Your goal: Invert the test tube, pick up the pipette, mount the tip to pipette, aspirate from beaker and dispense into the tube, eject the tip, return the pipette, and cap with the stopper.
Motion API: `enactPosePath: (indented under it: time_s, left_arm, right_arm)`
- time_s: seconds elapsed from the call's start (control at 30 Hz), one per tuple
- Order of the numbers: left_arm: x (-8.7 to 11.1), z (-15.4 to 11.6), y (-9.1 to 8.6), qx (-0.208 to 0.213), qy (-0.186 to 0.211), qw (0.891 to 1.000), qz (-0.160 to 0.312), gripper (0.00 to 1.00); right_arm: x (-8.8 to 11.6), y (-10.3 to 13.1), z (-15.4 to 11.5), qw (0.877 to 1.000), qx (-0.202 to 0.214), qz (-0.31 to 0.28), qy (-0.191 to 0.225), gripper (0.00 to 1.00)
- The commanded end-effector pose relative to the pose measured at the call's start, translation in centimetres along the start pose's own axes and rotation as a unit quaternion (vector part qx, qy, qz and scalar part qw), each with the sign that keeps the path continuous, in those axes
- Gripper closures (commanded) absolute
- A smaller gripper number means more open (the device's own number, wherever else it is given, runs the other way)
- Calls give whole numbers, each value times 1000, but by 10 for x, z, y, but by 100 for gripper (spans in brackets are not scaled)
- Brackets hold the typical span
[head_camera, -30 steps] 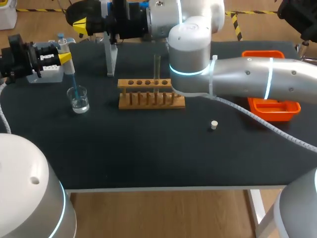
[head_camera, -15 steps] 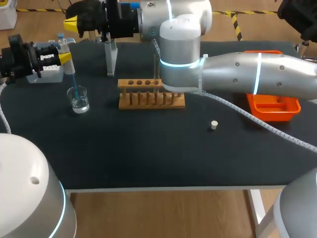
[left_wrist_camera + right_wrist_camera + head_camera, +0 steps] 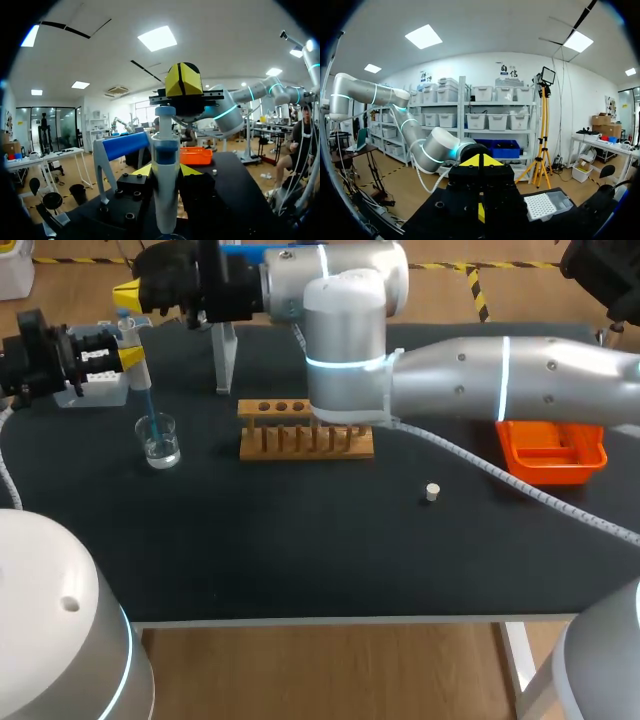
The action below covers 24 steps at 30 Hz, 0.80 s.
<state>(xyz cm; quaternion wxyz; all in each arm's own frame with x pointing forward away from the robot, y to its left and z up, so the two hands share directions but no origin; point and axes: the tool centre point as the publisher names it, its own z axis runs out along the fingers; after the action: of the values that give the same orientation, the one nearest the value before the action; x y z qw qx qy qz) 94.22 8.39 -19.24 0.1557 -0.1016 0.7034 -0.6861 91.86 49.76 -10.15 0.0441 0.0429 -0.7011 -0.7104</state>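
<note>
Jaws: left gripper [image 3: 130, 358] clamped on the pipette [image 3: 139, 373], one yellow tip on each side of its barrel. Right gripper [image 3: 128, 290] has its tips pressed together, nothing between them.

Pipette: white barrel with a blue band below the head, held upright at the table's far left. Its thin blue tip [image 3: 150, 405] runs down into the beaker [image 3: 159, 443].

Beaker: small clear glass with a little clear liquid, on the dark table [image 3: 300, 550] directly under the left gripper.

Right arm: comes in from the right and crosses over the rack [image 3: 290, 440]. Its gripper sits just above the pipette's head in the left wrist view [image 3: 182, 79]. Contact cannot be told.

Rack: wooden, one row of holes, mid-table; its right end is hidden by the arm.

Stopper [image 3: 432, 492]: small, pale, lying alone in front of the rack.

Tray [image 3: 560, 465]: orange, at the right, partly under the arm.

Stand [image 3: 226, 358]: pale, behind the rack.
</note>
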Motion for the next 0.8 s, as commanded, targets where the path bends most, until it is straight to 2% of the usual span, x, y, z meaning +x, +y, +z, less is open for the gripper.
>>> enactPosePath:
  time_s: [0.03,0.8]
  left_arm:
    - [1,0,-1,0,-1,1000,0,100]
    - [1,0,-1,0,-1,1000,0,100]
  right_arm:
    - [-2,-3,5,1000,1,2,-3,100]
    - [-4,-17,15,1000,5,13,-8,100]
